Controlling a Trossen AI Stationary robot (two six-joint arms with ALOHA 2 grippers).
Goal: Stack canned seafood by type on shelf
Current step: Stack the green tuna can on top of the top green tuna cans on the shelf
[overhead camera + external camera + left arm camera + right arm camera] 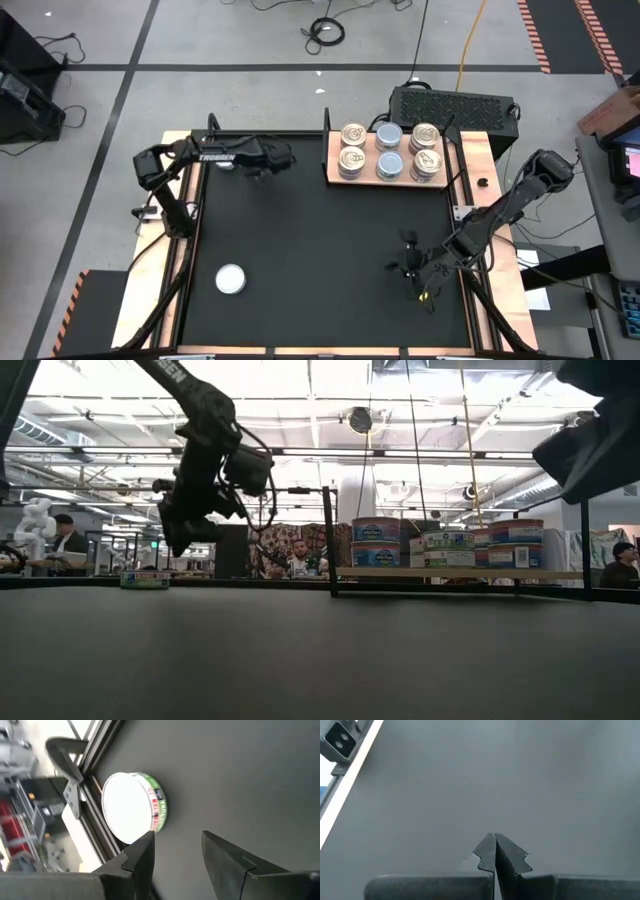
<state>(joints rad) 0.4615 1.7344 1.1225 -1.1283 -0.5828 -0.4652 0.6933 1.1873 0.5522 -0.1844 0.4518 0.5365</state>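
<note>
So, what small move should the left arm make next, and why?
Probably it should travel toward the silvery-lidded round tin near the table's back left and descend over it. The left end effector is open and empty, up near the back edge, while the light-brown wooden shelf already carries six stacks of tins. The right end effector waits shut at the front right.

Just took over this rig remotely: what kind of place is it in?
Probably an open robotics lab or workshop: taped concrete floor with loose cables, high ceiling with strip lights, and people at benches behind.
</note>
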